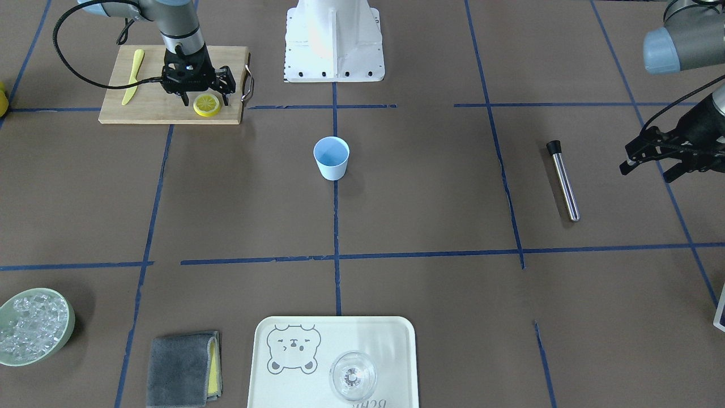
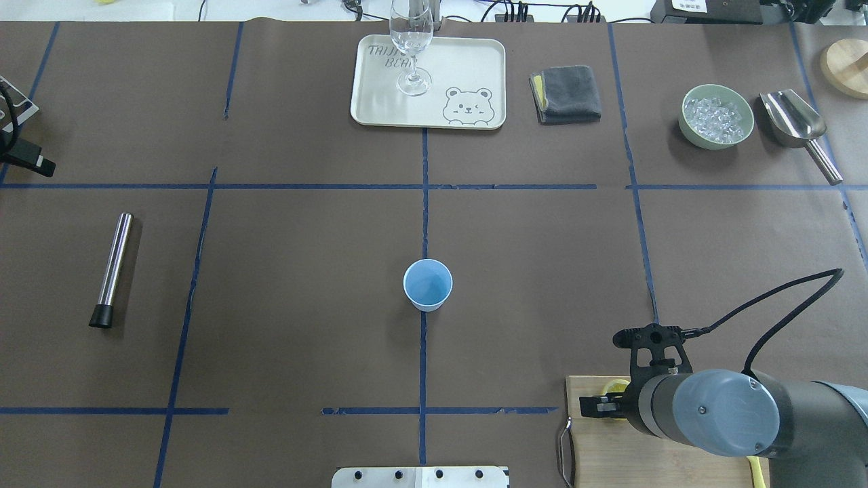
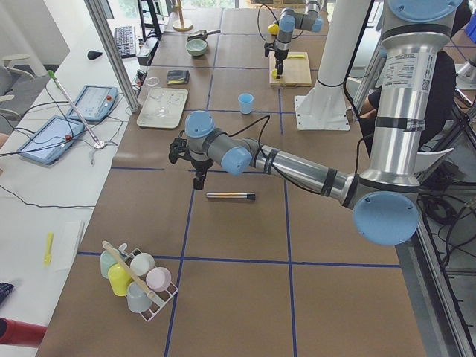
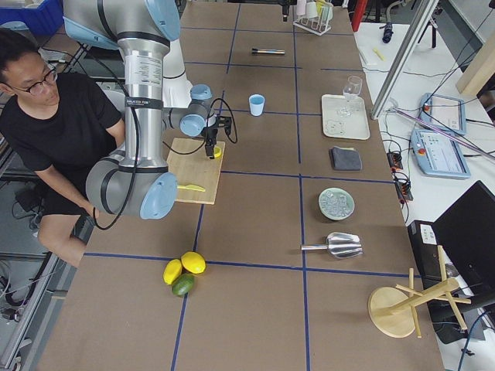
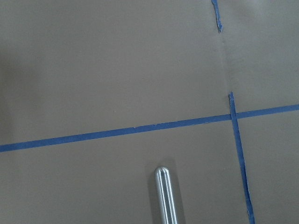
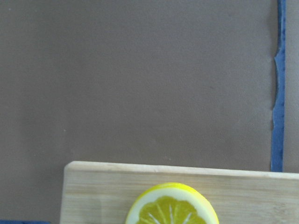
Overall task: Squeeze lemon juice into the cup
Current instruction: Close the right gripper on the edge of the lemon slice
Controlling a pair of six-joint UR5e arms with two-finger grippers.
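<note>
Lemon slice (image 1: 207, 105) lies flat at the cutting board (image 1: 147, 110) corner nearest the cup (image 1: 332, 158); right gripper (image 1: 205, 102) fingers spread either side; looks soft, juicy, slippery; pinch across the rind.

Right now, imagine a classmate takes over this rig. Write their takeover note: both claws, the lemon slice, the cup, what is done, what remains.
Right claw: open, low over the wooden cutting board, one finger on each side of the lemon slice, not closed on it.
Left claw: open, empty, off to its own side above the table.
Light-blue cup: upright at the table's centre, looks empty.
Done: right claw lined up on the slice.
Left: grip the slice, carry it over the cup, squeeze.
</note>
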